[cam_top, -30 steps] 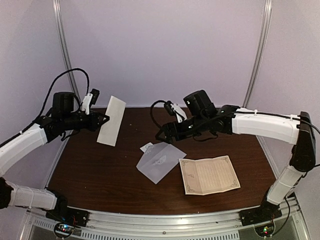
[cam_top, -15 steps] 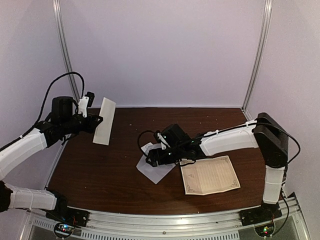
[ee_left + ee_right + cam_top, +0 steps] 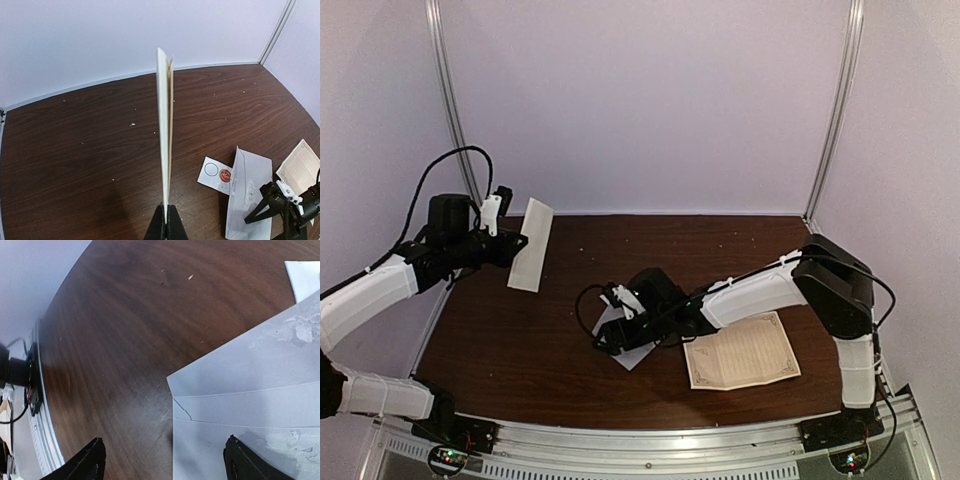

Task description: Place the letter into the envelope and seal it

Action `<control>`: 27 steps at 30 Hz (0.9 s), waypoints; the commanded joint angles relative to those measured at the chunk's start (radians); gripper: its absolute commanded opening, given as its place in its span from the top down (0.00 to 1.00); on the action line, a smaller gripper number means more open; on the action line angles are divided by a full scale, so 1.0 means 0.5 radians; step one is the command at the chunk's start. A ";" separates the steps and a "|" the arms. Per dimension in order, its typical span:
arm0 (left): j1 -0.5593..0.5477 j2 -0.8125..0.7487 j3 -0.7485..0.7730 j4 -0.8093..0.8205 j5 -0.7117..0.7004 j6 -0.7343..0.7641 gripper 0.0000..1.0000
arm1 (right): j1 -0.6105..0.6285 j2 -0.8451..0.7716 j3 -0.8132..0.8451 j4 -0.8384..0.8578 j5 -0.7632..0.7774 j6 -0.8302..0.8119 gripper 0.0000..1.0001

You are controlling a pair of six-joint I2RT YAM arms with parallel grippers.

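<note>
A dark wooden counter sits inside a booth with pale walls, and two white and black robot arms reach over it from the near edge.

The left arm is raised at the left side. Its pincer is clamped shut on the middle of the left long edge of a folded white sheet. The sheet is held in the air above the counter's far left area and touches nothing else. From the left wrist camera it stands upright and edge-on, showing two thin layers, one white and one slightly cream.

The envelope, pale grey-white, lies flat on the counter near the middle, well apart from the raised sheet. The right arm stretches low across the counter to it. The right pincer is spread wide and grips nothing. One fingertip hangs over bare wood just beside the envelope's edge, and the other is over the envelope's paper. Whether the tips touch the surface cannot be told.

Just beside the envelope on its far side lies a small white strip with a red round sticker and an empty ring.

To the right of the envelope, a cream sheet with an ornamental border lies flat on the counter, under the right forearm.
</note>
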 commanded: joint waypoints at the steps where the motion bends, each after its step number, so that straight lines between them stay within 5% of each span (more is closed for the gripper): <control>1: 0.011 0.008 -0.022 0.114 0.033 0.033 1.00 | 0.040 -0.073 -0.176 0.053 -0.408 -0.161 0.18; 17: 0.008 -0.042 -0.034 0.145 0.296 -0.048 1.00 | 0.172 -0.451 -0.645 0.057 -0.784 -0.158 0.20; 22: -0.036 -0.135 -0.077 0.166 0.488 -0.517 1.00 | 0.164 -0.748 -0.655 0.044 -0.502 -0.037 0.17; 27: -0.324 -0.229 -0.253 0.313 0.447 -1.059 1.00 | 0.144 -1.048 -0.786 -0.078 -0.093 0.140 0.09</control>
